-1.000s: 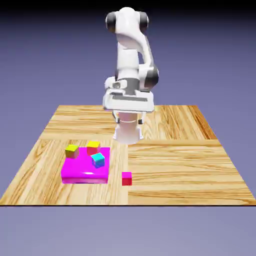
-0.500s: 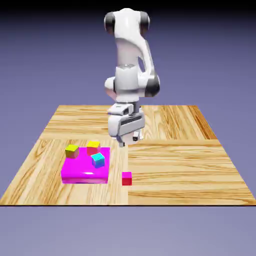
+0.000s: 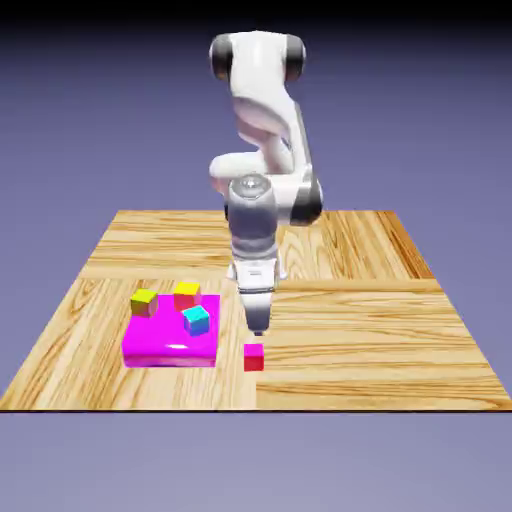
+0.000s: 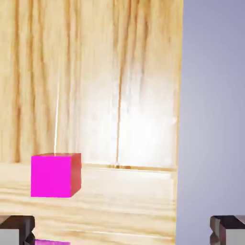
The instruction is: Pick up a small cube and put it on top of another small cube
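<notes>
The small cube (image 3: 254, 357) is red with a pinkish-magenta top and lies alone on the wooden table, just off the exterior view's right side of the flat magenta block (image 3: 168, 345). My gripper (image 3: 257, 326) points down, hanging a little above and slightly behind the cube. The hand view shows the cube (image 4: 55, 174) at lower left with nothing gripping it. Both grey fingertips (image 4: 16, 229) stand far apart at the bottom corners, so the gripper (image 4: 122, 233) is open and empty.
Three little cubes rest on the magenta block: a yellow-topped one (image 3: 144, 301), a red one with an orange-yellow top (image 3: 186, 294) and a cyan one (image 3: 196, 320). The table's front edge (image 3: 250, 408) runs a little in front of the small cube.
The arm has stretched forward and down, and the hand has turned to point straight down. The gripper has dropped from mid-table height to just above the small cube. No cube has moved.
</notes>
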Action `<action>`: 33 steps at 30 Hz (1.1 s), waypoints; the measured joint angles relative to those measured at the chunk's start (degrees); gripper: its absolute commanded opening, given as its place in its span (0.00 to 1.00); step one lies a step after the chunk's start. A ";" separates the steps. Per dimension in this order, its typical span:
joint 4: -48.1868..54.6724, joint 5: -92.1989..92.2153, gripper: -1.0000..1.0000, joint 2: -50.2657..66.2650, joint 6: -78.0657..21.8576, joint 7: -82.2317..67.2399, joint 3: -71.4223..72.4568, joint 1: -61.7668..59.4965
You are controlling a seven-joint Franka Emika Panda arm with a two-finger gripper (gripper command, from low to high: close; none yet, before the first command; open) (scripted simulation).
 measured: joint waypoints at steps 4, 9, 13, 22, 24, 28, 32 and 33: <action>3.19 0.40 0.50 4.06 -4.66 -9.97 -0.97 0.86; 7.17 0.89 0.50 9.13 -10.49 -22.43 -2.18 1.93; 10.36 1.29 0.50 13.19 -15.15 -32.39 -3.15 2.78; 17.53 2.18 0.50 22.32 -25.64 -54.82 -5.33 4.71; 19.12 2.38 0.50 24.35 -27.97 -59.80 -5.82 5.14; 22.31 2.78 0.50 28.41 -32.63 -69.77 -6.79 6.00; 25.50 3.18 0.50 32.47 -37.29 -79.74 -7.75 6.86; 26.30 3.28 0.50 33.48 -38.46 -82.23 -8.00 7.07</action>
